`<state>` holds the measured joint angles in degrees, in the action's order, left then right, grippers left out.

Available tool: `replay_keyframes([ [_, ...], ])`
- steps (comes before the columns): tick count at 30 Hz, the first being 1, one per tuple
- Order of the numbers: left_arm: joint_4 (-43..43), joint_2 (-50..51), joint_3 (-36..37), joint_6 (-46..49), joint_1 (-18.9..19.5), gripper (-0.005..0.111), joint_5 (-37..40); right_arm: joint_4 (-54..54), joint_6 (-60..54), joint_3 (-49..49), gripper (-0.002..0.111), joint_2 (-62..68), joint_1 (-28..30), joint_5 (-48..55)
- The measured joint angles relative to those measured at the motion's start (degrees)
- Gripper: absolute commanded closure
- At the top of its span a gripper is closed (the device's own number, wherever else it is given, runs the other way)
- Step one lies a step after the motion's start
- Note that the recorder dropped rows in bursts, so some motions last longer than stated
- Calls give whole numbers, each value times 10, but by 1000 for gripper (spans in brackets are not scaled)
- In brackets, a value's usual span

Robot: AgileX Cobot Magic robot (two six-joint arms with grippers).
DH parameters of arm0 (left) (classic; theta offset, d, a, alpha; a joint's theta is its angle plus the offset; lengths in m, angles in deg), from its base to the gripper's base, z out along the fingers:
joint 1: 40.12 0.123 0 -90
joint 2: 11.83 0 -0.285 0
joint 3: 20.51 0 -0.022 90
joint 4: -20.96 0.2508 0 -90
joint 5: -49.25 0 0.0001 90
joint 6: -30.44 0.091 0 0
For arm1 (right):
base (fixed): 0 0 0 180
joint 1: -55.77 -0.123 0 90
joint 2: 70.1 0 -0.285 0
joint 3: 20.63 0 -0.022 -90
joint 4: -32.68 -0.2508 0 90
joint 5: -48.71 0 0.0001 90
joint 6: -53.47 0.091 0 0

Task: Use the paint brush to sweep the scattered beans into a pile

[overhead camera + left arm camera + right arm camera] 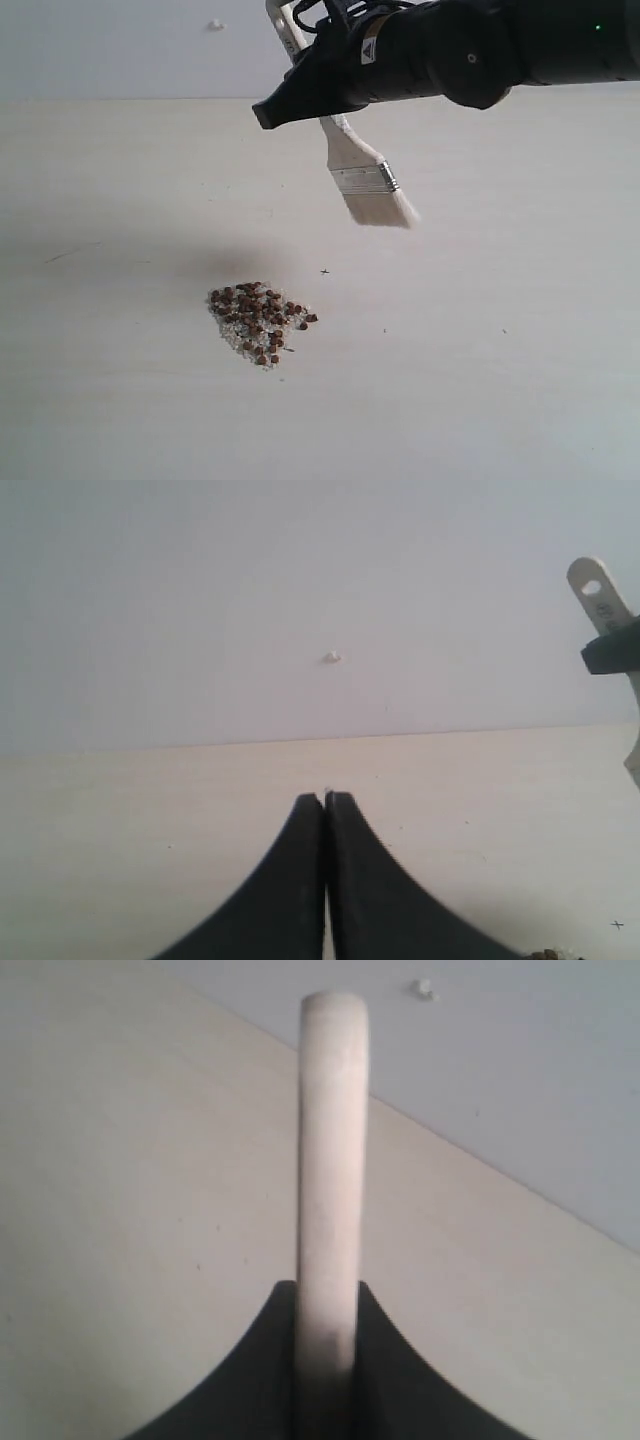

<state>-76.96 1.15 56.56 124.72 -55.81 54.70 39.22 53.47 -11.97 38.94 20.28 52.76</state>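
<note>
The beans (258, 320) lie on the pale table in one tight pile, reddish-brown and mixed with whitish grains. The paint brush (362, 178) hangs in the air up and to the right of the pile, its white bristles (382, 210) pointing down and clear of the table. My right gripper (300, 95) is shut on the brush's cream handle (332, 1160), which stands edge-on between the black fingers of that gripper (328, 1290). My left gripper (325, 798) is shut with nothing in it, high over the table. The brush handle's end with its hang hole (597, 590) shows at that view's edge.
The table (120, 400) meets a plain white wall (120, 50) at the back. A small white speck (215, 25) sticks to the wall. A tiny black cross mark (324, 271) sits on the table just beyond the pile. The left arm is out of the exterior view.
</note>
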Motion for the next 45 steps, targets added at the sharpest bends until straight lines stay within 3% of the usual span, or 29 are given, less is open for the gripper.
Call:
replay_keyframes([
  [5, 0, 0, 0, 0, 0, 107, 0, 68, 8, 0, 108, -24, 12, 85],
  [8, 0, 0, 0, 0, 0, 107, 0, 208, 109, 0, 108, -34, 17, 152],
  [12, 0, 0, 0, 0, 0, 107, 0, 417, 276, 0, 108, -38, 18, 311],
  [17, 0, 0, 0, 0, 0, 107, 0, 517, 347, 1, 108, -39, 19, 551],
  [20, 0, 0, 0, 0, 0, 107, 0, 539, 388, 1, 108, -40, 21, 632],
  [23, 0, 0, 0, 0, 0, 107, 0, 542, 443, 22, 108, -52, 14, 642],
  [28, 0, 0, 0, 0, 0, 107, 0, 574, 597, 108, 108, -94, -44, 555],
  [35, 0, 0, 0, 0, 0, 107, 0, 824, 1067, 278, 108, -153, -199, 528],
  [37, 0, 0, 0, 0, 0, 107, 0, 880, 1154, 315, 108, -153, -239, 540],
  [45, 0, 0, 0, 0, 0, 107, 0, 918, 1212, 313, 108, -80, -338, 641],
])
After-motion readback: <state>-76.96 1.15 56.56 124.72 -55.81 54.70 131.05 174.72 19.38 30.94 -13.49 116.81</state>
